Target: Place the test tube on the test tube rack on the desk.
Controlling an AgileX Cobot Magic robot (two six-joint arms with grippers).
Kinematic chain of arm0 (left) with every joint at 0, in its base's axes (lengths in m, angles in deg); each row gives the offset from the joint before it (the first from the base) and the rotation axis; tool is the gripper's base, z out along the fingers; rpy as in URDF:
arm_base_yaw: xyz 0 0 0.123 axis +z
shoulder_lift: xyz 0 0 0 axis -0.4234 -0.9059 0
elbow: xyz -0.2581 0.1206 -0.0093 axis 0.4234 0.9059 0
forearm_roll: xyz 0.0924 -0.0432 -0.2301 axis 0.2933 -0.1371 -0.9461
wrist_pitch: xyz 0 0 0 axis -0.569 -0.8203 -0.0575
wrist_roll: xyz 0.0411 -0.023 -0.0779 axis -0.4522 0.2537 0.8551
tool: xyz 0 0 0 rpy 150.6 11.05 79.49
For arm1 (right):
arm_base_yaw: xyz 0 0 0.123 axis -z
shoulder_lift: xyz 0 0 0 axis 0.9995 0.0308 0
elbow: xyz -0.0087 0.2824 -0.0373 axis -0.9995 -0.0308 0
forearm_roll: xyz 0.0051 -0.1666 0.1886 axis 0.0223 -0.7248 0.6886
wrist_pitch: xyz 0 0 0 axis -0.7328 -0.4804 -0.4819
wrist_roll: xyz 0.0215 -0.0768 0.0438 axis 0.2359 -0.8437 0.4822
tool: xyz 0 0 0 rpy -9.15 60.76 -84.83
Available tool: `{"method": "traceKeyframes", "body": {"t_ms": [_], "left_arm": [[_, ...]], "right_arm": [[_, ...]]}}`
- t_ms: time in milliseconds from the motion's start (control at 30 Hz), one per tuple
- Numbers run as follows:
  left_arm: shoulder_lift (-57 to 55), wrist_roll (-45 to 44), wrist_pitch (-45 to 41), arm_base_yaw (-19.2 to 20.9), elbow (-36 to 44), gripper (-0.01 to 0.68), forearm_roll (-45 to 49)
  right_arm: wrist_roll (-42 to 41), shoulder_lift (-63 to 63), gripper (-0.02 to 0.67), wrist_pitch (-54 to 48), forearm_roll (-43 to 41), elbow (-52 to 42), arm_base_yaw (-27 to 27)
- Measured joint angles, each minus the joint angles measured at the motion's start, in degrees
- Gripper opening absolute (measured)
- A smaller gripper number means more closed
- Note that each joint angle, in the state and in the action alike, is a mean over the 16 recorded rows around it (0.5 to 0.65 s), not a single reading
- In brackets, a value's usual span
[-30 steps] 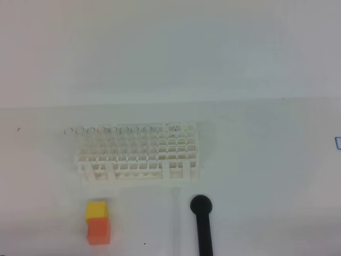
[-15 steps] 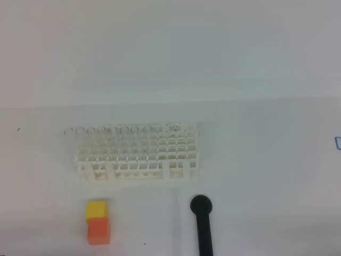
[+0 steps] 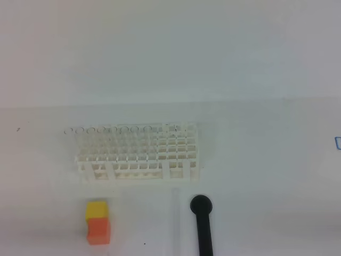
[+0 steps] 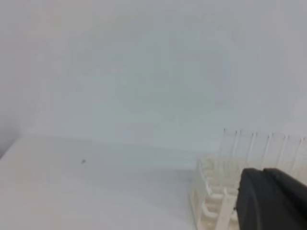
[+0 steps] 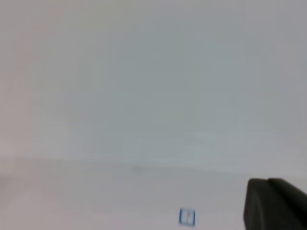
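Right wrist view (low angle) and high view show blue mark [image 5: 186, 216].

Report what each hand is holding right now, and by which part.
Nothing is held. The left hand and right hand are both shut with nothing visible between them, away from the test tube rack.

The black rod [image 3: 202, 226] runs off the high view's lower edge; both wrist views are blurred, each dark gripper [image 4: 271, 199] cropped at the corner.
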Motion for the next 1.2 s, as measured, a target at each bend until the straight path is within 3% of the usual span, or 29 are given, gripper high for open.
{"method": "traceKeyframes", "body": {"t_ms": [300, 733, 1000, 1200], "left_arm": [[0.00, 0.49, 8.30, 0.00, 0.00, -0.001, -0.70], [-0.01, 2.61, 12.29, -0.04, -0.76, -0.001, -4.07], [-1.50, 5.44, 5.56, -0.08, -9.92, -0.001, -4.56], [-6.73, 6.97, -10.20, -0.07, -23.24, -0.001, -4.30]], "right_arm": [[-0.28, 0.00, -0.001, 10.66, 0.00, -0.01, 0.00], [-0.44, 0.00, -0.001, 13.64, 0.00, 0.10, 0.00], [0.03, 0.21, -0.001, 6.66, -0.03, 5.51, 0.00], [0.15, 2.92, -0.001, -6.43, 0.05, 15.53, 0.00]]}}
